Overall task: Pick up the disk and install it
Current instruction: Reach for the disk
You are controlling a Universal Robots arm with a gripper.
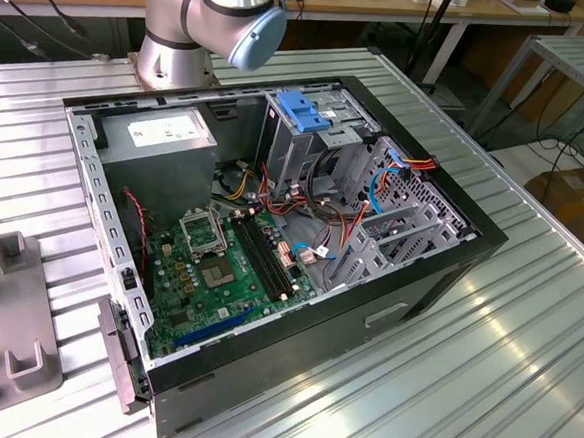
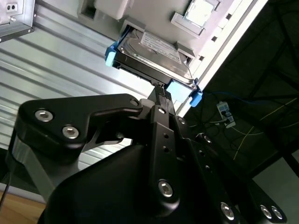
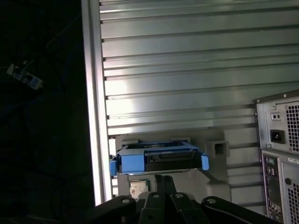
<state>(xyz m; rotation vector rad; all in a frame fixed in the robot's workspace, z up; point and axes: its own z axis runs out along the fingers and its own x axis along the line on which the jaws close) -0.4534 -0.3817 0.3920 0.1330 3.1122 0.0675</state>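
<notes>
Both wrist views show the disk (image 2: 152, 49) (image 3: 159, 161) on a grey holder (image 3: 222, 168) by the table (image 3: 187, 70) edge (underside hidden). The gripper (image 2: 160, 92) has its jaws closed, tips well above the disk. The exterior view shows the open case (image 1: 271, 228).

An open computer case (image 1: 291, 374) lies on the slatted table (image 1: 524, 336).

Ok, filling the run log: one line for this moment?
gripper: well above disk | disk: resting in grey holder | computer case: open
</notes>
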